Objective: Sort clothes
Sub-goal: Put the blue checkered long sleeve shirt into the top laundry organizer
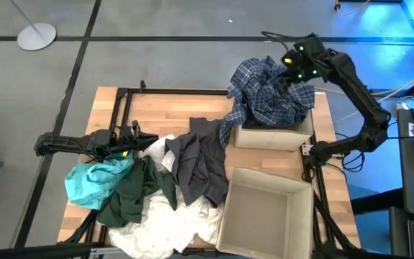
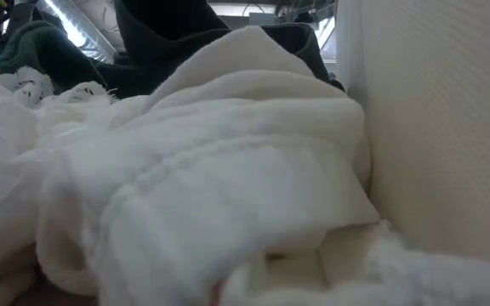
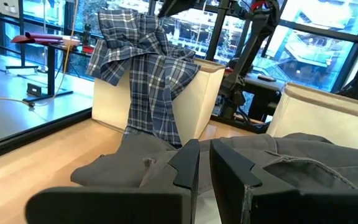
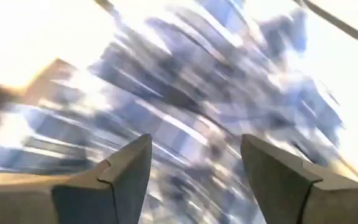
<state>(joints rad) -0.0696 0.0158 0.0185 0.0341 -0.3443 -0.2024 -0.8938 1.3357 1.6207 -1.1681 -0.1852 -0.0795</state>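
My right gripper (image 4: 194, 168) is parted, empty — plaid shirt (image 1: 268, 93) just below it, draped over the box (image 1: 275, 135); left gripper (image 3: 204, 168) shut, idle.

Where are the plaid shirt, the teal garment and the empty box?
plaid shirt (image 1: 268, 93): high view, bunched middle.
teal garment (image 1: 92, 180): high view, centre of the crumpled cloth.
empty box (image 1: 225, 219): high view, left wall.

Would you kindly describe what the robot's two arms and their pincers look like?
Both arms are dark, jointed and slender. The right arm shows small green lights near its wrist. The left arm has a yellow spot near its pincer. Each pincer has two dark, wedge-shaped fingers.
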